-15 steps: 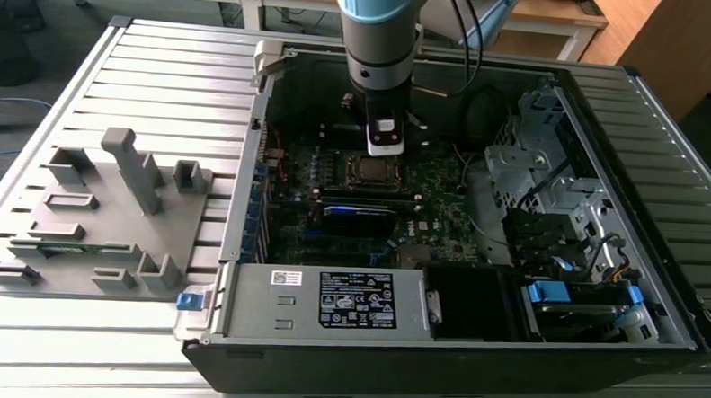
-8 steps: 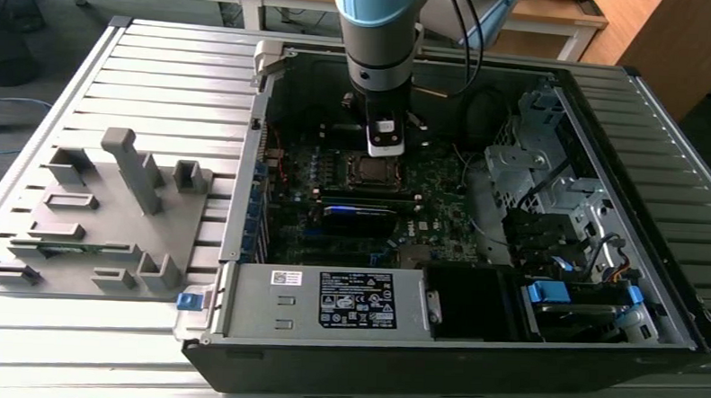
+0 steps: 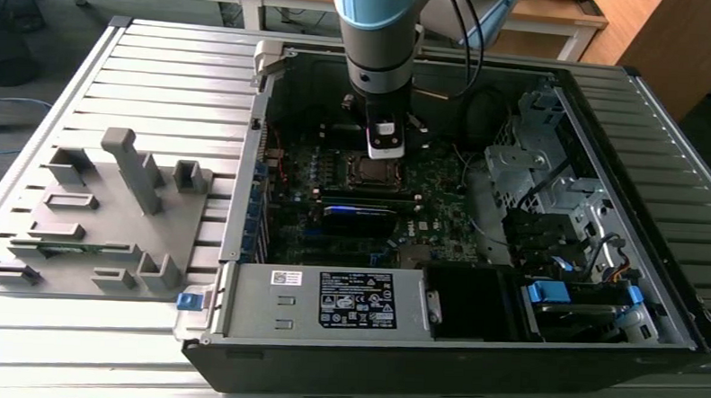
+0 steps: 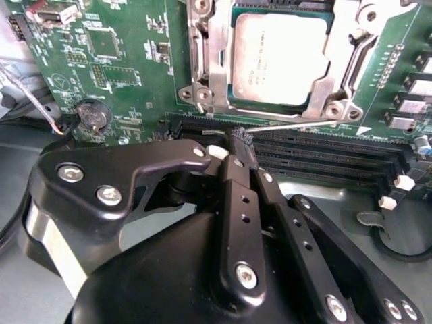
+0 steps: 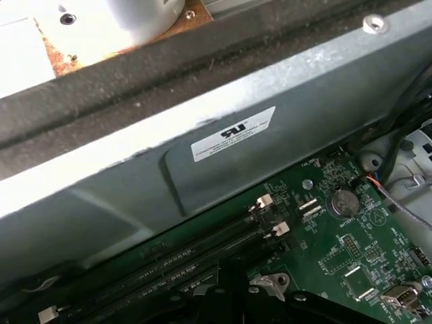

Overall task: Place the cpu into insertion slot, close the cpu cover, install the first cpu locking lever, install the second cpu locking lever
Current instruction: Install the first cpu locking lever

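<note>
The cpu (image 4: pixel 280 57) lies flat in the insertion slot (image 3: pixel 369 170), its silver top facing up. The cpu cover (image 4: pixel 206 61), a silver frame, lies down around it. A thin wire locking lever (image 4: pixel 297 124) runs along the socket's edge beside the memory slots. My gripper (image 4: pixel 241 143) has its black fingers closed together on that lever's hooked end. In the exterior view the gripper (image 3: pixel 385 149) hangs straight down into the open computer case, just at the socket's far edge.
Long black memory slots (image 4: pixel 324 152) lie just beside the gripper. The grey case wall (image 5: pixel 202 169) stands close behind. A power supply (image 3: pixel 327 301) and a drive cage (image 3: pixel 548 189) crowd the case. A grey fixture tray (image 3: pixel 103 215) sits on the exterior view's left.
</note>
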{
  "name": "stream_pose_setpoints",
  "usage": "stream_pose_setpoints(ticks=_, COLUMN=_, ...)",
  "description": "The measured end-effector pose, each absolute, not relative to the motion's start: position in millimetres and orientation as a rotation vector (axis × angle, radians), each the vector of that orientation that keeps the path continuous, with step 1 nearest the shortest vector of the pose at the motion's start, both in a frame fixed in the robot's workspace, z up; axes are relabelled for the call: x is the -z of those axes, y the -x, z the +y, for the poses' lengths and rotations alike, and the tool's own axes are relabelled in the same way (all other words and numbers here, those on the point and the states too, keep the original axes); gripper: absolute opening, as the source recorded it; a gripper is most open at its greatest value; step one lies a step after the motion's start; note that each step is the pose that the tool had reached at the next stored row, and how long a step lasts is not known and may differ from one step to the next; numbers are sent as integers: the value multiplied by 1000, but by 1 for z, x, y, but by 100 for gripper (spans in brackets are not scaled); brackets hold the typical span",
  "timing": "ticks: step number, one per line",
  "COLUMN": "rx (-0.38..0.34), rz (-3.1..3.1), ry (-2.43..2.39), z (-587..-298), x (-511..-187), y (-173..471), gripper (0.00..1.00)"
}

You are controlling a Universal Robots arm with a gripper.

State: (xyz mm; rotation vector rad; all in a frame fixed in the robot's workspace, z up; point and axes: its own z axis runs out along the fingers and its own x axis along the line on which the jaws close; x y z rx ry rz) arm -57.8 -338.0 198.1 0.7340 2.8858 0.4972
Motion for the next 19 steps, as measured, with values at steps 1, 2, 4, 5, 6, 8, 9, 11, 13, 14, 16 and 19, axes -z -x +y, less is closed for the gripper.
stream_pose_setpoints(ticks=1, rx=-499, rz=2884, ry=-733, z=-338, x=-198, y=58, gripper=11)
stream_pose_setpoints(ticks=2, rx=-502, rz=2881, ry=-732, z=-338, x=-198, y=58, gripper=11)
stream_pose_setpoints(ticks=4, rx=-507, rz=2875, ry=-728, z=-338, x=-197, y=58, gripper=11)
stream_pose_setpoints(ticks=5, rx=-508, rz=2874, ry=-728, z=-338, x=-197, y=58, gripper=11)
stream_pose_setpoints(ticks=6, rx=-508, rz=2874, ry=-728, z=-338, x=-197, y=58, gripper=11)
stream_pose_setpoints(ticks=8, rx=-507, rz=2874, ry=-728, z=-338, x=-197, y=58, gripper=11)
stream_pose_setpoints(ticks=9, rx=-508, rz=2874, ry=-728, z=-338, x=-197, y=58, gripper=11)
stream_pose_setpoints(ticks=11, rx=-508, rz=2872, ry=-728, z=-338, x=-196, y=58, gripper=11)
stream_pose_setpoints(ticks=13, rx=-509, rz=2871, ry=-726, z=-338, x=-194, y=58, gripper=11)
stream_pose_setpoints(ticks=14, rx=-509, rz=2870, ry=-726, z=-338, x=-194, y=59, gripper=11)
stream_pose_setpoints(ticks=16, rx=-509, rz=2869, ry=-725, z=-338, x=-193, y=59, gripper=11)
stream_pose_setpoints(ticks=19, rx=-509, rz=2868, ry=-725, z=-338, x=-192, y=59, gripper=11)
